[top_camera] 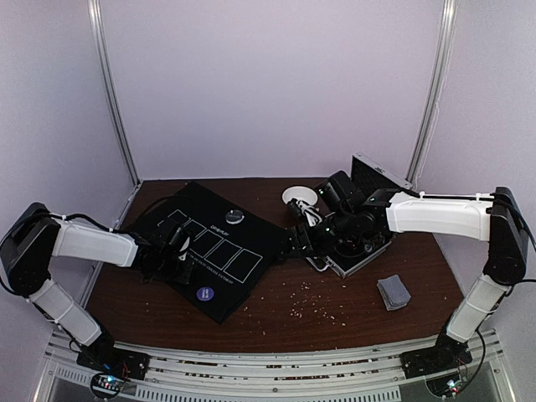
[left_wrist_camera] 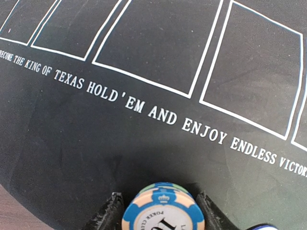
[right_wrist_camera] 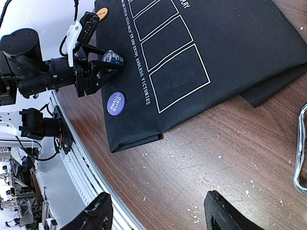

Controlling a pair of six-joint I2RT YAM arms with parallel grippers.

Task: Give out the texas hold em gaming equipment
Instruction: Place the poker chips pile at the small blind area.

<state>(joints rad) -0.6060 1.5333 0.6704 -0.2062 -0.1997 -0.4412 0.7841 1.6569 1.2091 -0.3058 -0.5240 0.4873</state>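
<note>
Now the left jaws flank a chip stack [left_wrist_camera: 163, 214] on the mat [left_wrist_camera: 144, 158].

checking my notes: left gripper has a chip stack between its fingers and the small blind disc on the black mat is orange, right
No: the small blind disc on the black mat is purple, not orange; the right wrist view shows it. The left gripper does have the chip stack between its fingers.

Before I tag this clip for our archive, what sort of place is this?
Probably a robot lab test cell: a left arm and right arm mounted at a table, plain pale walls around it, and a cluttered workshop beyond the table's edge.
</note>
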